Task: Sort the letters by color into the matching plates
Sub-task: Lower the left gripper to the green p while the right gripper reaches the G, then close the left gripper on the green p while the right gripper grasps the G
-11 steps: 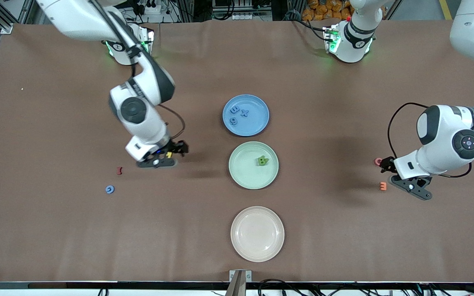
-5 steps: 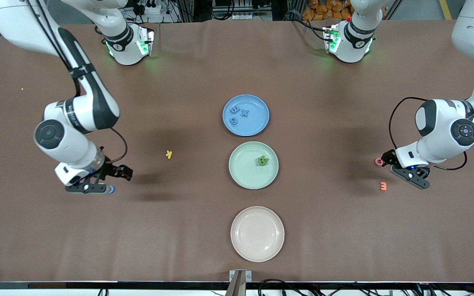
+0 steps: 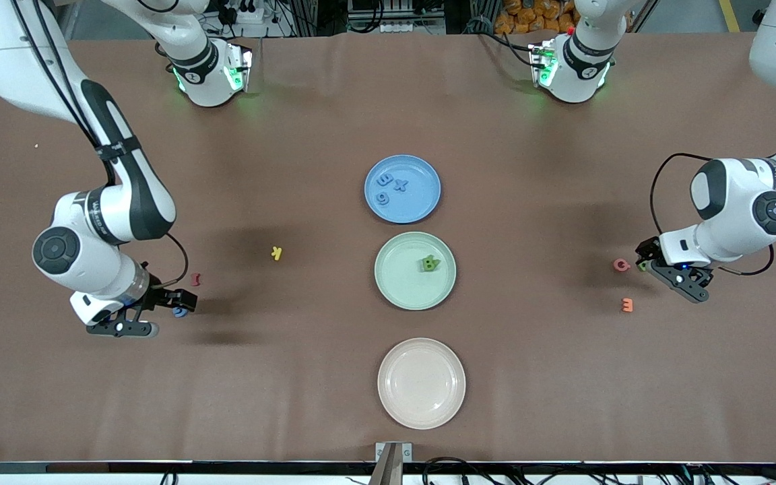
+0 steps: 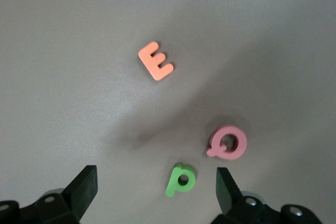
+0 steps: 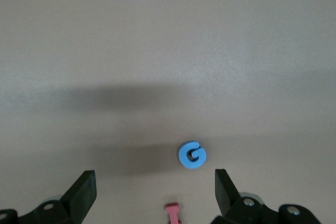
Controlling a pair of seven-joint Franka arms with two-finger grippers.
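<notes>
Letters outstanding — blue G (image 5: 192, 155) on the table toward the right arm's end, under the spread, empty right gripper (image 5: 155, 190); green P (image 4: 180, 179) between the released left gripper's (image 4: 157, 187) fingers, beside the pink Q (image 4: 228, 142). Each arm nearest its own letter.

1. The front view looks down from high across the surface (image 3: 334, 377), facing both arm bases, taking in all three plates.
2. The left wrist view looks down close on a green p (image 4: 180, 179), shared with the front view (image 3: 642, 267).
3. The right wrist view looks down close on a blue G (image 5: 192, 155), also visible from the front (image 3: 178, 312).
</notes>
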